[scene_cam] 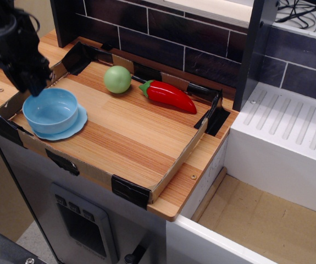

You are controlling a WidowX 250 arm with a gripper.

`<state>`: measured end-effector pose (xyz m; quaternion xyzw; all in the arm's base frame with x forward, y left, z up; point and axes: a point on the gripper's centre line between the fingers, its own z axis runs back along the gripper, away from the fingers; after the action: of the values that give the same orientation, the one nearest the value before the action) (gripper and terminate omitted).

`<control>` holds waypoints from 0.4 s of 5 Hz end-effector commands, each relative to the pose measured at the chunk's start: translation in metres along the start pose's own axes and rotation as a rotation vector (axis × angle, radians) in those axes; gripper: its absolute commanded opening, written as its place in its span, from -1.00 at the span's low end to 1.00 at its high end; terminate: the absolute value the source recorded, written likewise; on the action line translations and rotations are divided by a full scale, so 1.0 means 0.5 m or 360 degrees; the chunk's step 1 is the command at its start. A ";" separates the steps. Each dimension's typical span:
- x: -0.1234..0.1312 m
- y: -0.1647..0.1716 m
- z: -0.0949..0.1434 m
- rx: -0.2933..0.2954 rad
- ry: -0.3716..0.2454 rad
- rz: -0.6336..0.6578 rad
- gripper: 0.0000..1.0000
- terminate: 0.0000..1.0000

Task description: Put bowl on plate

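Your bowl point(50, 110) sits on the plate point(72, 125), just below the claw point(35, 88); its grip can't be judged.

A wooden board point(125, 132) lies on the counter, with a low cardboard wall point(177, 159) around it that is held at the corners by black tape point(129, 191). Near the back of the board sits a round green fruit point(117, 79). Just beside it, to the right, lies a red pepper point(168, 95) with a green stem that points toward the fruit. Behind them stands a dark brick wall point(185, 38). At the right is a white drain surface point(289, 124) with grooves.
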<state>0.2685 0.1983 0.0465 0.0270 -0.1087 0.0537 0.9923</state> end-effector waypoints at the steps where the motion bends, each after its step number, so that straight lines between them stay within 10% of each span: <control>1: 0.039 -0.025 0.130 0.0005 -0.0154 0.0046 1.00 -1.00; 2: 0.047 -0.049 0.159 0.0047 -0.0174 0.0111 1.00 -1.00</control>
<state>0.2757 0.1698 0.1060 0.0242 -0.1336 0.0919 0.9865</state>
